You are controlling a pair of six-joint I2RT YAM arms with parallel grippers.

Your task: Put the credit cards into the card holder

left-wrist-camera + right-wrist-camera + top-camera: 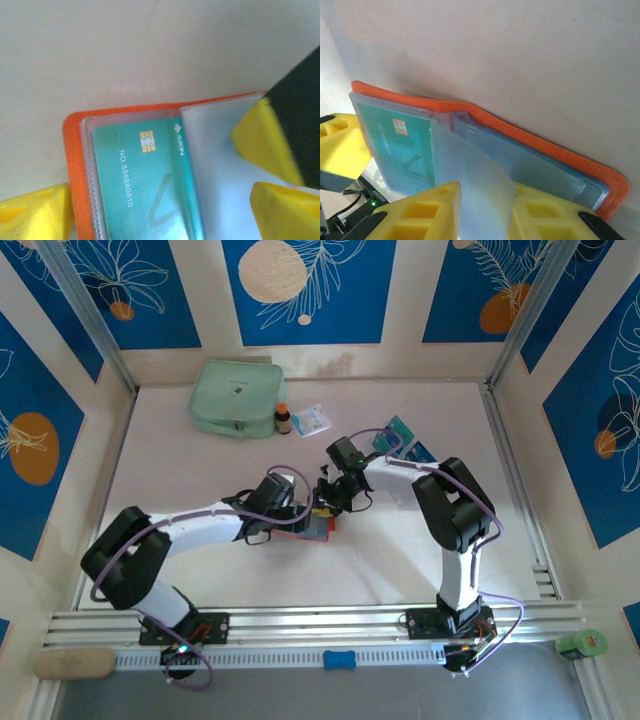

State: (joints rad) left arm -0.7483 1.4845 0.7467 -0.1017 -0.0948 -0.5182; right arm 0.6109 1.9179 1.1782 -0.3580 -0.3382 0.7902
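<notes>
The orange card holder (74,165) lies open on the table, under both grippers in the top view (305,526). A teal-green credit card (140,185) with a chip sits inside its left clear pocket (395,150). My left gripper (160,212) is open, its yellow fingers (35,212) standing either side of that page without touching the card. My right gripper (485,210) is part open, with a clear pocket leaf (470,170) of the card holder lifted between its fingers. Two more credit cards, one teal (398,430) and one blue (420,452), lie at the back right.
A mint-green zip pouch (237,397) stands at the back, with a small brown bottle (283,418) and a white-and-blue packet (312,420) beside it. The two arms meet mid-table. A green object (582,644) sits past the front rail at the right.
</notes>
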